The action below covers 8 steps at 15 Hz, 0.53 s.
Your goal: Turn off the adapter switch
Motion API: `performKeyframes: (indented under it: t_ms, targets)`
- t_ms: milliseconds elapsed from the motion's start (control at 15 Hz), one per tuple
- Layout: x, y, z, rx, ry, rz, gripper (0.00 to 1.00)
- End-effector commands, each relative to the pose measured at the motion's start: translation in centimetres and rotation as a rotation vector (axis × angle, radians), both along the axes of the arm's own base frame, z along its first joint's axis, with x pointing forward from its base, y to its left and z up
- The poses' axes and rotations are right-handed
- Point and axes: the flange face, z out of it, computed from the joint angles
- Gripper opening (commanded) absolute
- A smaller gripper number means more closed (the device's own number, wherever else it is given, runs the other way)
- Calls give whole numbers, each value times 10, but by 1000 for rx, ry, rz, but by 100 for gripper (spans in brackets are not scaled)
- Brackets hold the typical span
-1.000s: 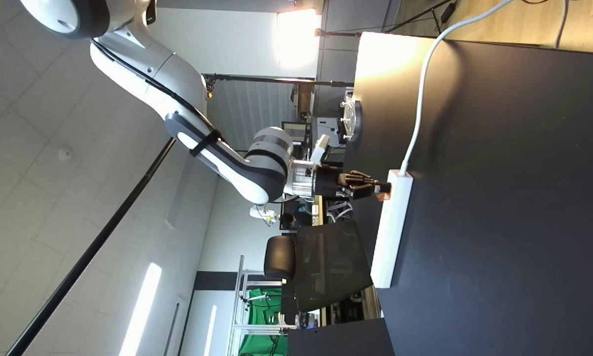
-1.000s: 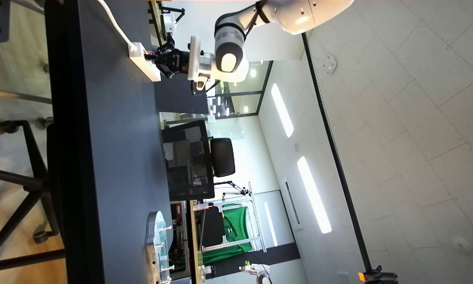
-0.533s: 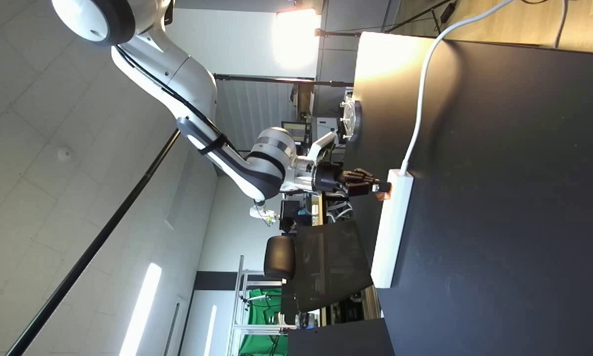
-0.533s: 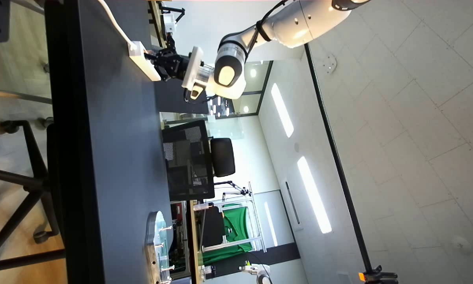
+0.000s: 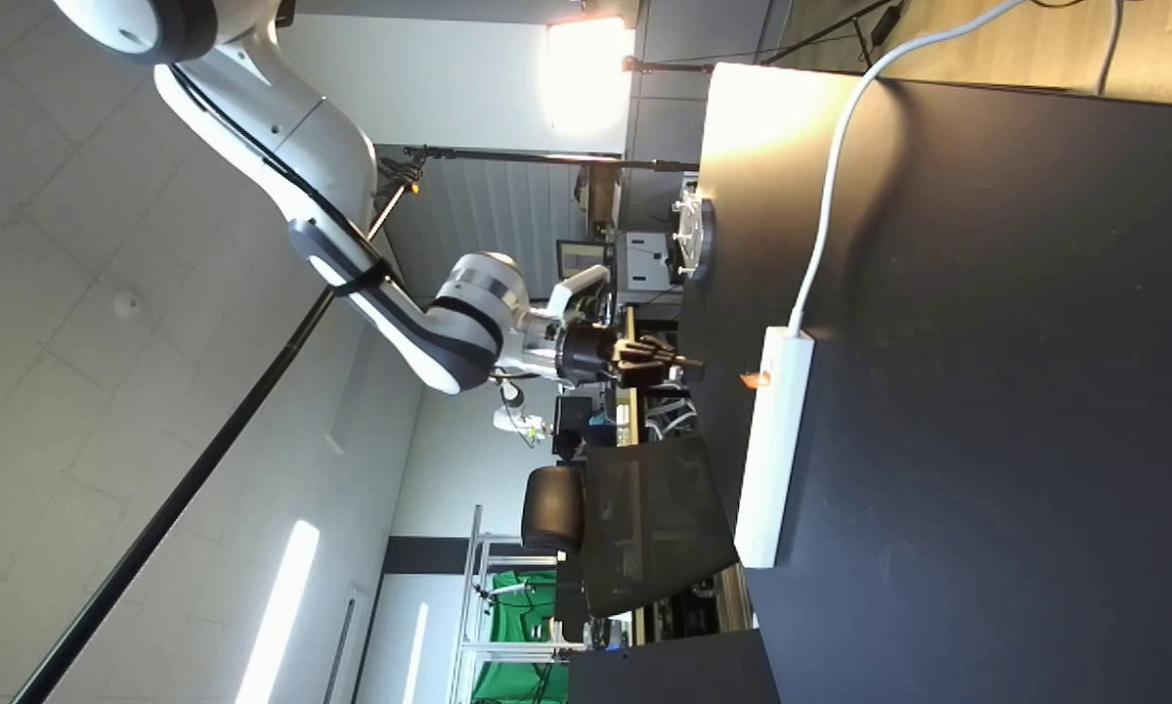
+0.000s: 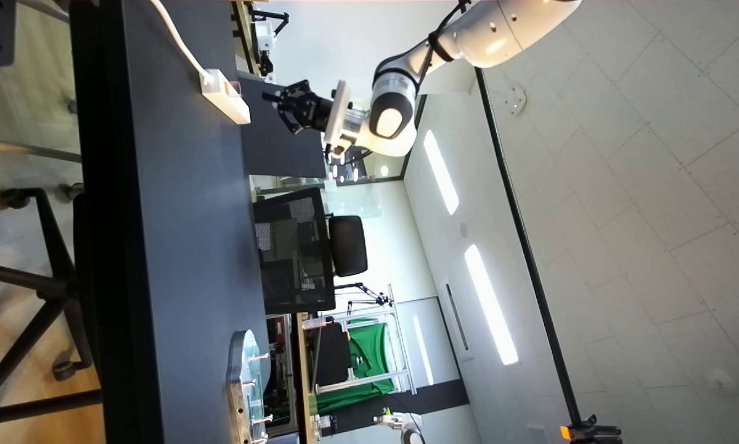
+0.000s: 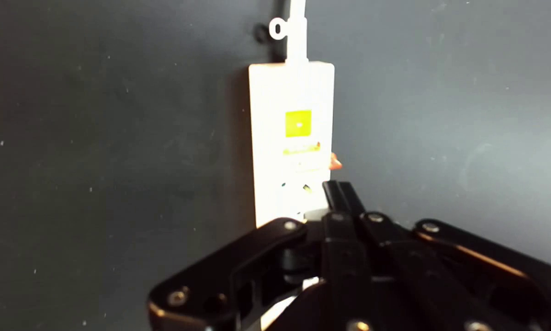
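The adapter, a long white power strip (image 5: 779,460), lies on the black table in both exterior views (image 6: 224,98). Its cable end fills the middle of the wrist view (image 7: 280,96). There it has a yellow square (image 7: 298,123), a yellow-orange band (image 7: 301,149) and socket holes. A small orange piece (image 5: 752,379) sticks up from the strip near the cable end; it also shows in the wrist view (image 7: 335,162). The switch's position cannot be told. My gripper (image 5: 693,369) is above the strip, apart from it. Its fingers (image 7: 343,185) are together with nothing between them.
A white cable (image 5: 835,166) runs from the strip's end over the table edge. A clear round plate with metal pegs (image 6: 249,388) stands on the table, away from the strip. A black mesh chair (image 5: 659,528) stands beyond the table.
Up to half a second ago my fingertips were at the strip beside the orange piece. Now the gripper has risen off it. The strip's cable end has shifted slightly.
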Motion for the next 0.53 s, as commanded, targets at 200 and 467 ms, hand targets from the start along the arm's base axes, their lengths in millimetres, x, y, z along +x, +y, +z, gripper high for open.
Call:
performKeyframes:
  t_ms: [200, 467]
  targets:
    - [-14, 29, 118, -108, 15, 88, 26]
    - [-22, 41, 127, -224, 75, 133, 47]
